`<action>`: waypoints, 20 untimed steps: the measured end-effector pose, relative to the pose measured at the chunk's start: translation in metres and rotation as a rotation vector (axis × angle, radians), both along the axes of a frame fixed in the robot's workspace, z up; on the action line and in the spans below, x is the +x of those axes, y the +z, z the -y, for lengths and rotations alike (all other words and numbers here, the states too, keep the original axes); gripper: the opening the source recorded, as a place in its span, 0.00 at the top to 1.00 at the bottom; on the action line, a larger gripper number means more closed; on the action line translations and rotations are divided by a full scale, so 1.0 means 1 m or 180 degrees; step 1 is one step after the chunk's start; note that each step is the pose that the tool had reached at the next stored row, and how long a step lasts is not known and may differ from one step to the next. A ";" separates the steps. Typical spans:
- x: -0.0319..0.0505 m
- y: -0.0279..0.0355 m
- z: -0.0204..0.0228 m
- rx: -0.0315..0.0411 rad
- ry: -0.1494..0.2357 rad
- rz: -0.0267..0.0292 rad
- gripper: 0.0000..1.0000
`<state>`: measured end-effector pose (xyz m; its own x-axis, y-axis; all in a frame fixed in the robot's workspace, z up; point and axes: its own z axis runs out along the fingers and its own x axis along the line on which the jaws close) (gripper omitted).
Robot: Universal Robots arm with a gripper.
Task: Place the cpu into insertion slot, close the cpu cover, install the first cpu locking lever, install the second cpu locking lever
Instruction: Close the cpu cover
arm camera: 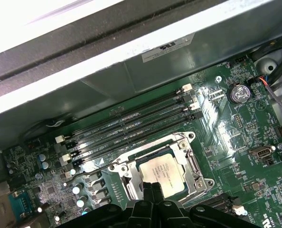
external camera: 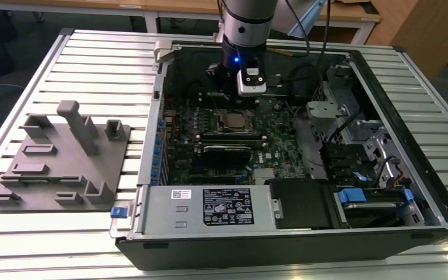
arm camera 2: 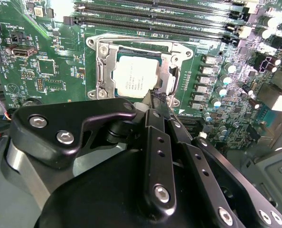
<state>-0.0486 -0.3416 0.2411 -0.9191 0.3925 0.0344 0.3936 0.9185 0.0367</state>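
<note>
Worktop (external camera: 91, 58): slatted metal, carrying an open case and, toward the exterior view's left, a grey fixture (external camera: 60, 157).
Case (external camera: 286, 251): lies flat and open, with the green board (external camera: 185, 146) on its floor.
Arm (external camera: 247, 23): comes down from the far side over the far half of the board.
Gripper (arm camera 2: 156, 99): fingers pressed together into one narrow tip. I cannot tell whether anything thin is pinched there.
Slot (arm camera 2: 136, 51): mid-board, just nearer than the arm in the exterior view.
Cover (arm camera 2: 104, 66): looks folded flat over the slot and frames the chip.
Cpu (arm camera 2: 133, 76): seated in the slot, its pale top showing through the cover's window.
Key relation: the tip is low at one edge of the cover, beside a corner, and the cpu lies just beyond it.
Levers: I cannot tell whether they are latched.
Around: long black memory slots (arm camera 2: 155, 19) run along one side of the slot and a row of capacitors (arm camera 2: 226, 78) along another. Nothing stands between the tip and the cover.
</note>
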 end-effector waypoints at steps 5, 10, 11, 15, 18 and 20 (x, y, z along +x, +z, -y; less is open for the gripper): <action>0.0000 0.0000 0.0000 0.0000 0.0001 0.0000 0.89; 0.0000 -0.0004 0.0000 0.0000 0.0178 0.0000 0.89; 0.0000 -0.0005 0.0000 0.0000 0.0236 0.0000 0.89; 0.0000 -0.0015 0.0000 0.0000 0.0470 0.0000 0.89; 0.0000 -0.0026 0.0000 0.0000 0.0642 0.0000 0.89; 0.0000 -0.0034 0.0000 0.0000 0.0759 0.0000 0.89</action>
<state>-0.0486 -0.3416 0.2377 -0.9858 0.1642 0.0343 0.1654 0.9855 0.0368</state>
